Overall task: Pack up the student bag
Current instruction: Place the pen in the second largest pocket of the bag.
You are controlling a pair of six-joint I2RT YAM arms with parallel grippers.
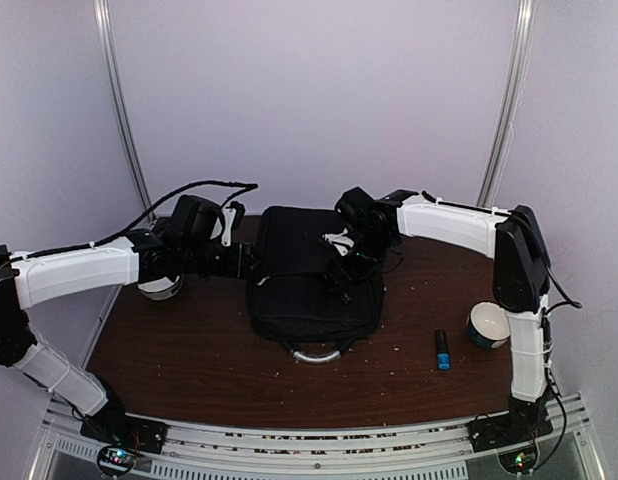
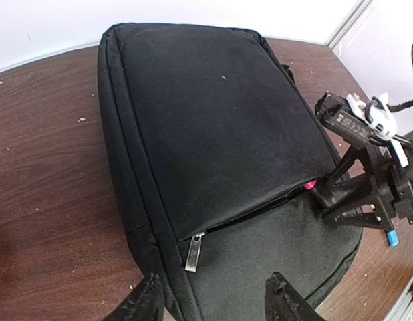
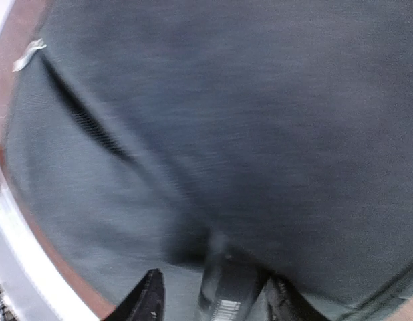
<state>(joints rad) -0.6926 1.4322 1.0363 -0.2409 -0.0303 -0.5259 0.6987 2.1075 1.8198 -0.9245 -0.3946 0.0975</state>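
the student bag [image 1: 304,280] lay flat in the middle of the table [image 1: 189,350], big and soft, likely to sag and fold if pinched by its cloth, so the grey loop handle [image 1: 314,353] at its near edge looked the surest hold. the left gripper [image 2: 213,281] stood with 2 fingers spread over the bag's corner, gripping nothing; the right gripper [image 3: 214,277] hung over the bag with a dark labelled item [image 3: 223,304] between its fingers, too blurred to tell whether clamped or freed.
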